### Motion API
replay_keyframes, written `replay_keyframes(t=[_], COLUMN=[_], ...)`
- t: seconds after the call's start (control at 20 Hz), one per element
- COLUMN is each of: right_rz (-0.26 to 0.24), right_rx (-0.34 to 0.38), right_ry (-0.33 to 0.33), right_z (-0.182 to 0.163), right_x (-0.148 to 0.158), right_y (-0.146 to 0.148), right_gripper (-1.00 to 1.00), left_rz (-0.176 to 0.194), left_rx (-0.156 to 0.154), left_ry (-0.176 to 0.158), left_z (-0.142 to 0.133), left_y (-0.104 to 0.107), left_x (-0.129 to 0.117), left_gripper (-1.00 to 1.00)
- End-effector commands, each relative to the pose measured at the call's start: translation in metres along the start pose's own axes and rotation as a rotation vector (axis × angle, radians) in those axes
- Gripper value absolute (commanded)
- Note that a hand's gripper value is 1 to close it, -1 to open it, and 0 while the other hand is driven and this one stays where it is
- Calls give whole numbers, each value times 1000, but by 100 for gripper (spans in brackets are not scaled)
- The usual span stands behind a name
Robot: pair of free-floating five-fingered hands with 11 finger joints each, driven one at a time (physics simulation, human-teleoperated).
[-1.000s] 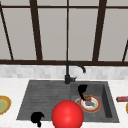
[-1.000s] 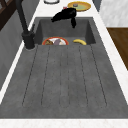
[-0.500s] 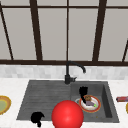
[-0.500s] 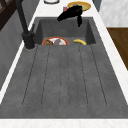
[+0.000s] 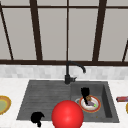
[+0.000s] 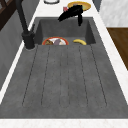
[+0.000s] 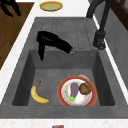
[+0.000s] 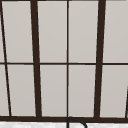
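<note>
My right hand hovers over the sink basin, above a red-rimmed plate, and holds nothing. Its fingers are straight and slant downward and its thumb points down, as on the same right hand and right hand. The plate carries an eggplant and a brown round piece. A banana lies on the basin floor beside the plate. My left hand hangs idle at the sink's front left corner, fingers relaxed, over the wooden floor as the left hand.
A black faucet stands behind the sink, next to a ribbed drainboard. A large red ball sits at the front edge. A yellow plate lies on the left counter and a red packet on the right.
The right hand has drifted slightly over the basin, still empty. The left hand has not moved.
</note>
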Motion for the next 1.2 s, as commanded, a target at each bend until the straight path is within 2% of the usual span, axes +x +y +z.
replay_keyframes(t=[0.0,0.1,0.25,0.5,0.65,0.9,1.15], right_rz=[-42,-4,-33,-46,-16,-31,-52], right_rx=[17,1,57,80,51,52,57], right_ry=[-57,-11,-24,-27,-15,-11,28], right_z=[0,0,0,1,1,1,12], right_x=[-10,-5,-15,-25,-22,-32,-43], right_y=[2,1,-1,-5,-3,-3,-5], right_gripper=[-100,-100,-100,-100,-100,-100,-100], left_rz=[0,0,0,0,0,0,0], left_rx=[0,0,0,0,0,0,0], left_ry=[0,0,0,0,0,0,0], left_z=[0,0,0,0,0,0,0], left_y=[0,0,0,0,0,0,0], left_x=[0,0,0,0,0,0,0], left_gripper=[0,0,0,0,0,0,0])
